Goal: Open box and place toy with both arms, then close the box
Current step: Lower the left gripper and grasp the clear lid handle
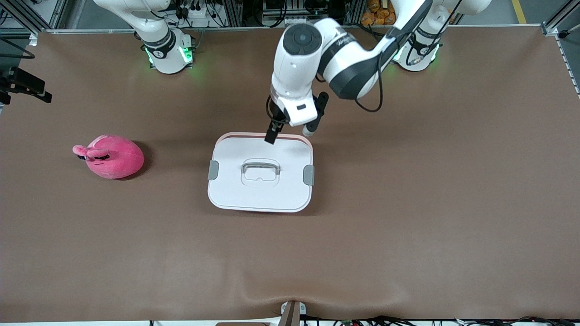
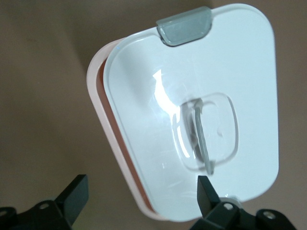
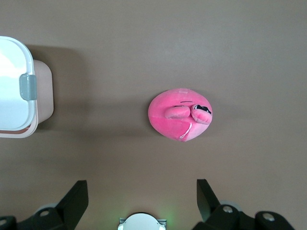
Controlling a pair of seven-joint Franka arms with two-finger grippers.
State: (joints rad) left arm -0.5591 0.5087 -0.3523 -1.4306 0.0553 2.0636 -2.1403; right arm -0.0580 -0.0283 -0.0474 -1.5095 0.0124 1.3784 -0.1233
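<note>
The box [image 1: 235,192], a pink tub under a white lid, stands mid-table with its grey handle [image 1: 260,171] lying flat and a grey clip [image 1: 308,174] on each short side. My left gripper [image 1: 290,132] hangs open over the lid's edge that faces the arm bases. In the left wrist view its fingers [image 2: 76,196] straddle that edge of the lid [image 2: 158,96], touching nothing. The pink plush toy [image 1: 113,157] lies beside the box, toward the right arm's end. My right gripper [image 3: 141,199] is open and empty, high above the table in front of its own base, with the toy [image 3: 180,114] below.
Brown table cover [image 1: 408,203] spreads all around the box and toy. The green-lit arm bases [image 1: 168,54] stand along the edge farthest from the front camera. A small bracket [image 1: 292,312] sits at the nearest edge.
</note>
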